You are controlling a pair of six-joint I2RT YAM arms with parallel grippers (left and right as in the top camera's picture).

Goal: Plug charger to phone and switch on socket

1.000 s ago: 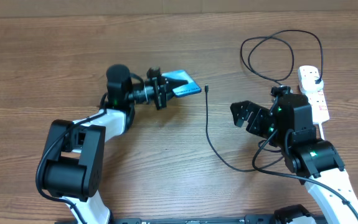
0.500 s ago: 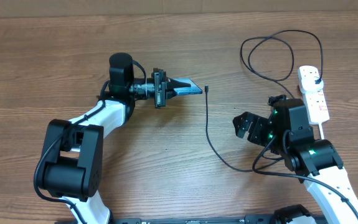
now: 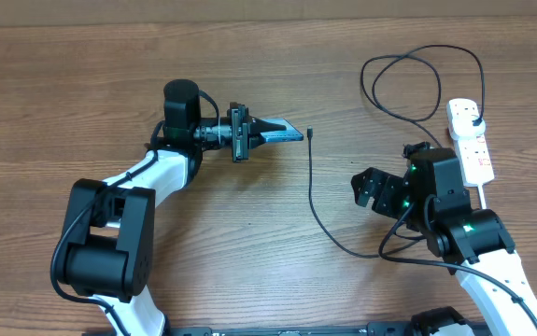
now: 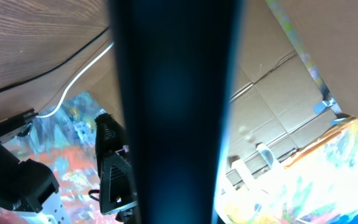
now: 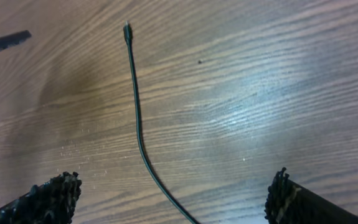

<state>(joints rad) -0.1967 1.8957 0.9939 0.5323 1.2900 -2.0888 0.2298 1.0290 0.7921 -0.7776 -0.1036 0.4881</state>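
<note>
Right now your left gripper has its fingers pinched tight on the phone, which is turned on edge over the middle of the table. Your right gripper hangs nearer the right edge with its fingers spread wide, gripping nothing. Between them the charger lies on the wood, its small tip just beside the phone's free end, not touching. The socket sits by the right edge.
</note>
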